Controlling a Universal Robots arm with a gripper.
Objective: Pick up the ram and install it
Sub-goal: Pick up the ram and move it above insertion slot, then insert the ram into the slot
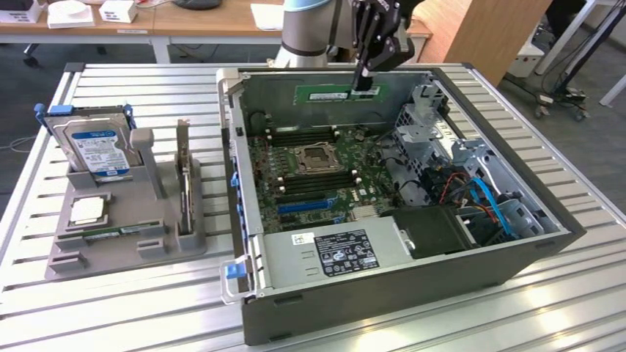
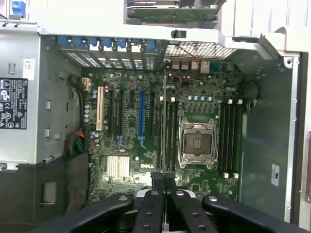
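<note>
My gripper (image 1: 364,85) hangs over the far side of the open computer case (image 1: 547,242), shut on the ram (image 1: 328,94), a narrow green stick with a pale label held level above the motherboard (image 1: 293,194). In the wrist view the ram (image 2: 165,121) shows edge-on as a thin line running out from the closed gripper (image 2: 164,179). It lines up over the dark memory slots (image 2: 171,138) beside the CPU socket (image 2: 197,141). A second bank of slots (image 2: 228,136) lies on the socket's other side.
At the exterior view's left a grey holder (image 1: 127,246) carries a blue-labelled hard drive (image 1: 93,150), an upright expansion card (image 1: 183,176), a small chip (image 1: 88,210) and a green strip (image 1: 117,232). The case also holds a power supply (image 1: 338,253), drive cages (image 1: 430,121) and cables (image 1: 484,194).
</note>
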